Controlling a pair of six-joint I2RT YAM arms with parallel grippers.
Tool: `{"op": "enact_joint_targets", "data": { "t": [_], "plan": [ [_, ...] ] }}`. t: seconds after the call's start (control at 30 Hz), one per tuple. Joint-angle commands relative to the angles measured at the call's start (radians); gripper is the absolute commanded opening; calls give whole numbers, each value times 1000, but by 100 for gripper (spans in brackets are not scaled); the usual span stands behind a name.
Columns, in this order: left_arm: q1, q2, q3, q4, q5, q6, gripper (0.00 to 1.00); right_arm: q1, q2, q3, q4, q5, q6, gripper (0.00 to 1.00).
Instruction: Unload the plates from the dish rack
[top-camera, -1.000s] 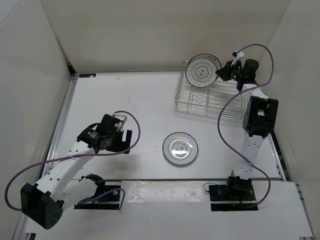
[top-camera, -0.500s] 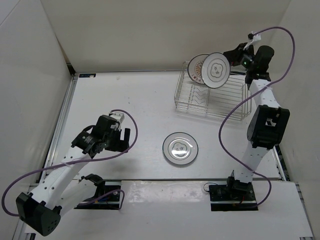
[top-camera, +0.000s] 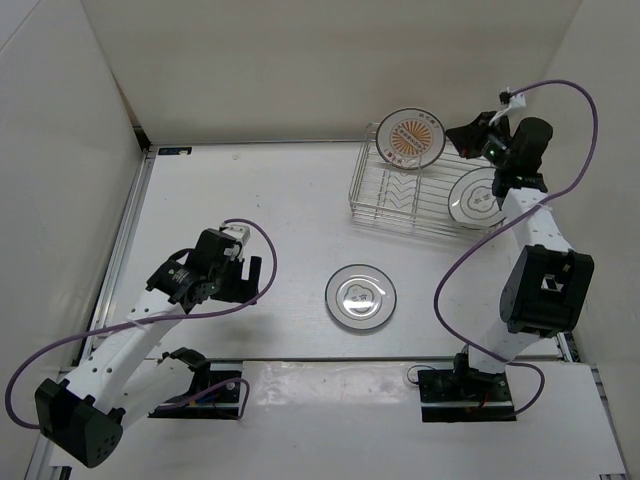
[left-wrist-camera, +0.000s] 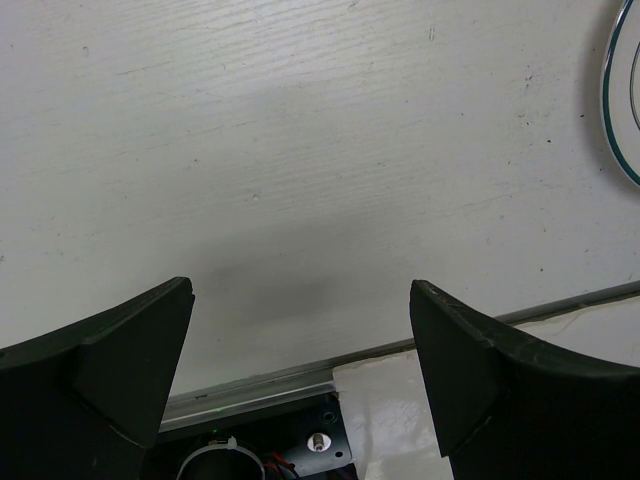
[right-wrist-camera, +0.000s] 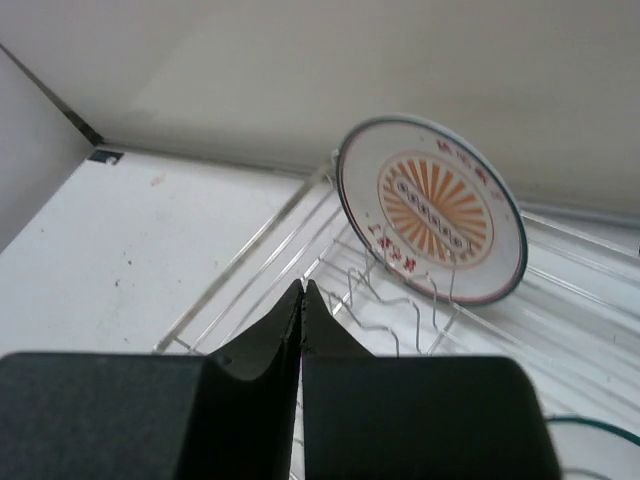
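Note:
The dish rack (top-camera: 385, 205) stands at the back right. In it a plate with an orange sunburst (top-camera: 410, 137) stands upright, also seen in the right wrist view (right-wrist-camera: 432, 205) behind the rack's wires (right-wrist-camera: 245, 262). A second plate (top-camera: 477, 195) lies almost flat over the rack's right end, and its rim (right-wrist-camera: 590, 428) shows low in the right wrist view. My right gripper (top-camera: 464, 134) (right-wrist-camera: 302, 290) hovers above the rack, shut with nothing between its jaws. A third plate (top-camera: 360, 297) (left-wrist-camera: 625, 120) lies flat on the table. My left gripper (top-camera: 254, 279) (left-wrist-camera: 300, 288) hangs open left of it, over bare table.
White walls close in the table at the back and both sides. A metal rail (left-wrist-camera: 260, 375) runs along the near edge below the left gripper. Purple cables (top-camera: 460, 250) loop from both arms. The right arm's links (top-camera: 540, 290) stand along the right side.
The right gripper lifted a plate out of the rack, uncovering the sunburst plate. That plate has left the jaws and now lies over the rack's right end. The left arm shifted slightly.

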Motion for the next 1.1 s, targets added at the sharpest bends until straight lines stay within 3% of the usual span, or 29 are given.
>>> {"op": "enact_joint_targets", "data": {
  "t": [0.0, 0.2, 0.23, 0.4, 0.47, 0.77, 0.87, 1.07],
  "plan": [
    [-5, -10, 16, 3, -11, -8, 100, -2, -42, -56, -7, 45, -40, 0],
    [-5, -10, 16, 0, -14, -8, 100, -5, -54, -66, -128, 201, -80, 3],
    [-4, -13, 18, -3, -12, -8, 100, -3, -53, -61, -174, 231, -79, 20],
    [-5, -8, 19, -4, -9, -10, 100, 0, -38, 31, -413, 438, -62, 43],
    [-4, -7, 21, -6, -5, -10, 100, 1, -8, 78, -536, 463, -51, 57],
    [-4, -2, 21, -9, 12, -10, 100, 0, 303, 494, -1044, 582, -50, 64],
    [-4, -2, 22, -12, 17, -11, 100, 6, 369, 555, -1150, 677, -60, 64],
    [-5, -2, 24, -9, 23, -8, 100, 12, 406, 548, -1204, 774, -68, 65]
  ]
}}
